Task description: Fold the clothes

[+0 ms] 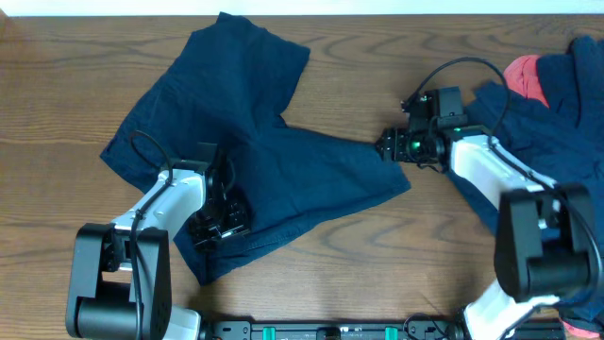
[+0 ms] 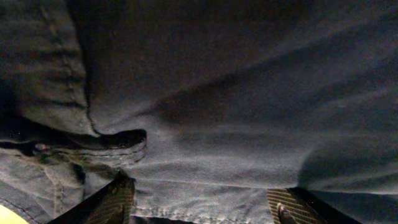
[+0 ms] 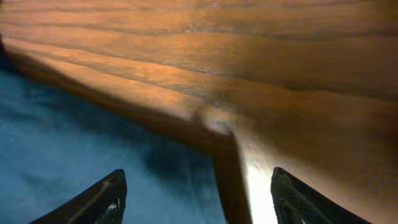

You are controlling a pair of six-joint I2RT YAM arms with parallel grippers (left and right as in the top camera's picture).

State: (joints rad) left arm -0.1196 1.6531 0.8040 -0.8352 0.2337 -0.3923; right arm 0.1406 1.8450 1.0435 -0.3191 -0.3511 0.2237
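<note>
Navy-blue shorts (image 1: 274, 142) lie spread flat on the wooden table, one leg toward the back, the other toward the right. My left gripper (image 1: 222, 222) rests on their front-left part. In the left wrist view the dark fabric (image 2: 217, 93) fills the frame and the gripper (image 2: 202, 208) is open with cloth between its fingers. My right gripper (image 1: 392, 144) is at the right corner of the right leg. In the right wrist view it (image 3: 196, 202) is open, straddling the edge of the blue fabric (image 3: 62, 143). A pink-red piece (image 1: 524, 76) sits at the far right.
A heap of more navy fabric (image 1: 566, 104) lies at the right edge, under and around the right arm. Bare wood table (image 1: 75, 66) shows at the left, between the shorts and the heap, and in the right wrist view (image 3: 249, 50).
</note>
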